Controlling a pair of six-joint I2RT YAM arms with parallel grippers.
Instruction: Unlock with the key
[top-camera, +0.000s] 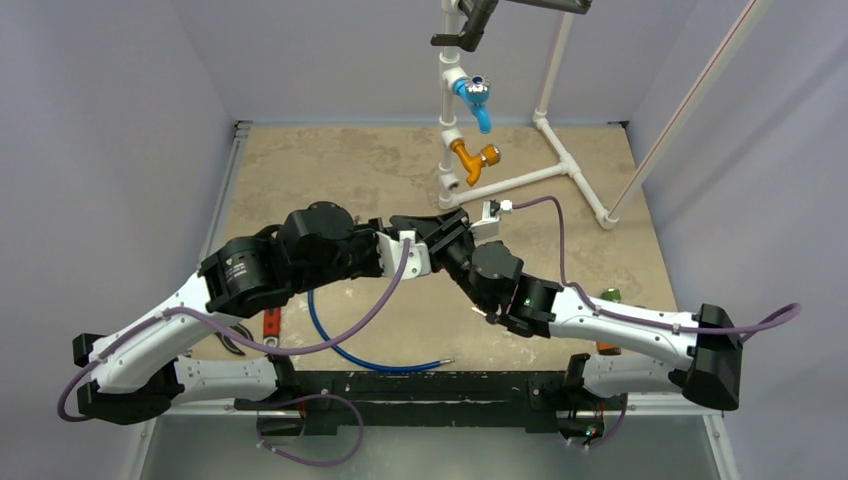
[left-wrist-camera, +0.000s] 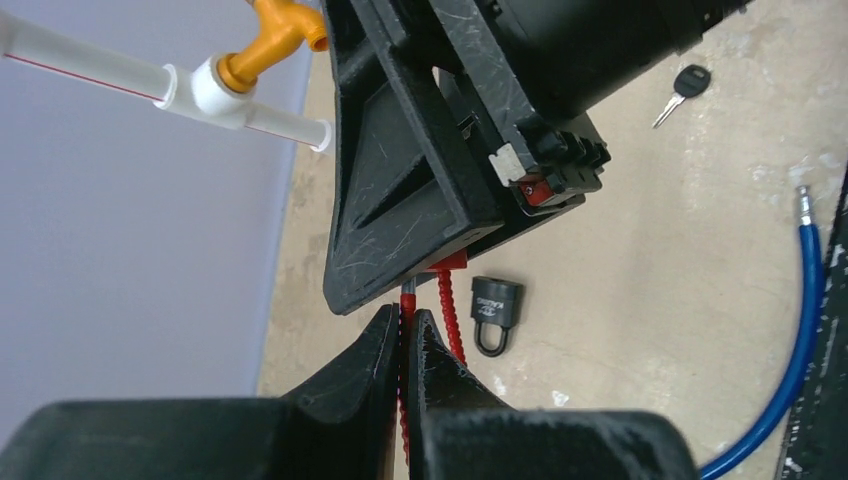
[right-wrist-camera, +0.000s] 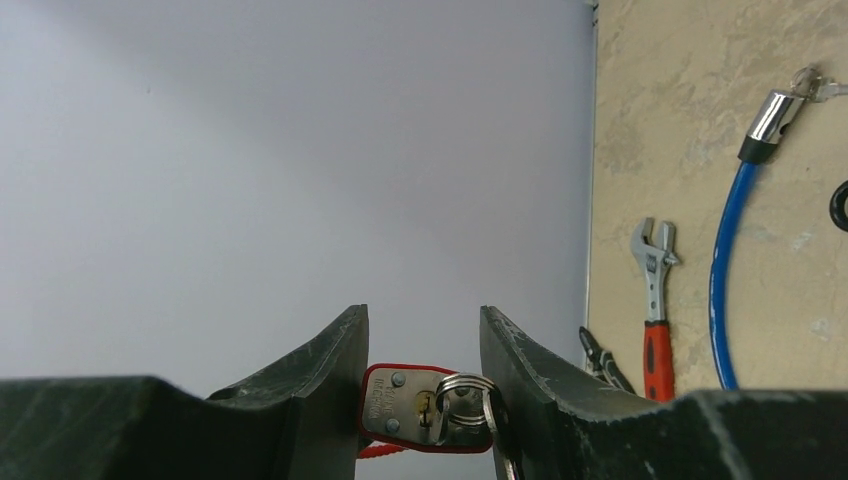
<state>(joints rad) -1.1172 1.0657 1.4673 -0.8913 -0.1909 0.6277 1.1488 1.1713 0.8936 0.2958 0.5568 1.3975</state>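
Though the red padlock (right-wrist-camera: 398, 410) bears lettering, it's illegible.

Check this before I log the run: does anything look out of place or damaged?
Nothing looks spilled or broken. A small black padlock lies loose on the table, and a black-headed key lies well apart from it, both untouched.

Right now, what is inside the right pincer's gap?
A red padlock with a key ring across its face. The key's blade is covered, so insertion can't be confirmed.
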